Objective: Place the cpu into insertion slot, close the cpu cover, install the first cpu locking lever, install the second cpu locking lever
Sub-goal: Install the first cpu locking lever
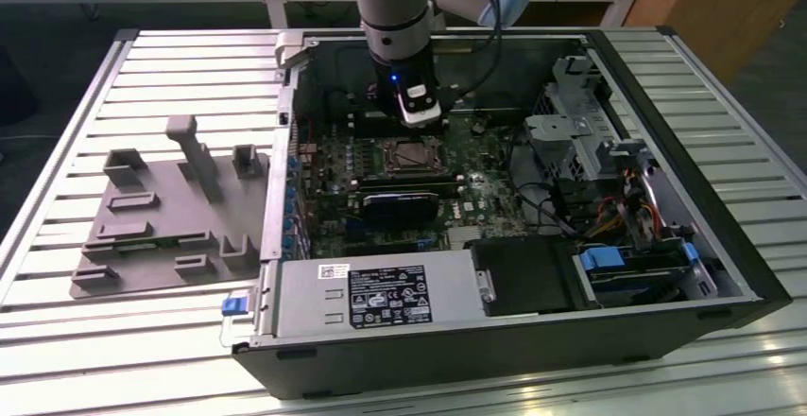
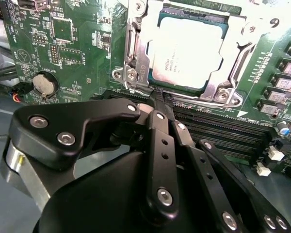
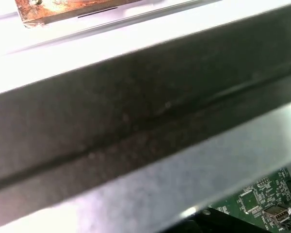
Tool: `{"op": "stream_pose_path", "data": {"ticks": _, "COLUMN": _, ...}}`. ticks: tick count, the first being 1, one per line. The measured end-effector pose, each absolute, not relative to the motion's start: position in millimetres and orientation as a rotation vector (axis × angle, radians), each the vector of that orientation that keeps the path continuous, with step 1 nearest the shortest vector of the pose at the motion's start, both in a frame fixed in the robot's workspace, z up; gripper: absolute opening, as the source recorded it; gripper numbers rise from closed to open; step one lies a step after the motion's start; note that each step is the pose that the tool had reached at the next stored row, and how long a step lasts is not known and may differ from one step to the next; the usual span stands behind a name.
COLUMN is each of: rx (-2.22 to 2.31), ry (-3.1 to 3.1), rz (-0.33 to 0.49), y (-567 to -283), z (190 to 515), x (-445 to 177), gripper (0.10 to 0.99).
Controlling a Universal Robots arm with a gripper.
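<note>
Upper centre of the second wrist view, the pale silver-grey square cpu [image 2: 191, 53] sits under the thin silvery cpu cover [image 2: 136, 53]; the black hand [image 2: 160, 99], fingers pinched together and empty, should press gently near the cover's edge.

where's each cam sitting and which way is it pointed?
Exterior view: off the arm, high, looking down into the open PC case; arm and pincer over the cpu cover.
Second wrist view: on the wrist, along the shut pincer toward the cpu under the cpu cover.
First wrist view: on the wrist, facing a case wall.
Shared: green motherboard in both wrist views.
</note>
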State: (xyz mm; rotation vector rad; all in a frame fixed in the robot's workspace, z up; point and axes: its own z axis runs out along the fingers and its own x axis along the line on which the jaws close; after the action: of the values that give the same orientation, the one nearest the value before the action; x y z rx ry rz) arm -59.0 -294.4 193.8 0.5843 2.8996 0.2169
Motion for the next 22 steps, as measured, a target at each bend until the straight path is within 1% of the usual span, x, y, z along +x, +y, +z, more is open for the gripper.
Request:
{"op": "stream_pose_path", "data": {"ticks": 6, "rx": 0.584, "ry": 2.9, "rz": 0.214, "y": -294.4, "z": 198.5, "x": -59.0, "gripper": 0.106}}
{"op": "stream_pose_path", "data": {"ticks": 14, "rx": 0.576, "ry": 2.892, "rz": 0.154, "y": -294.5, "z": 204.3, "x": -59.1, "gripper": 0.106}}
{"op": "stream_pose_path", "data": {"ticks": 22, "rx": 0.573, "ry": 2.888, "rz": 0.132, "y": -294.3, "z": 214.6, "x": -59.0, "gripper": 0.106}}
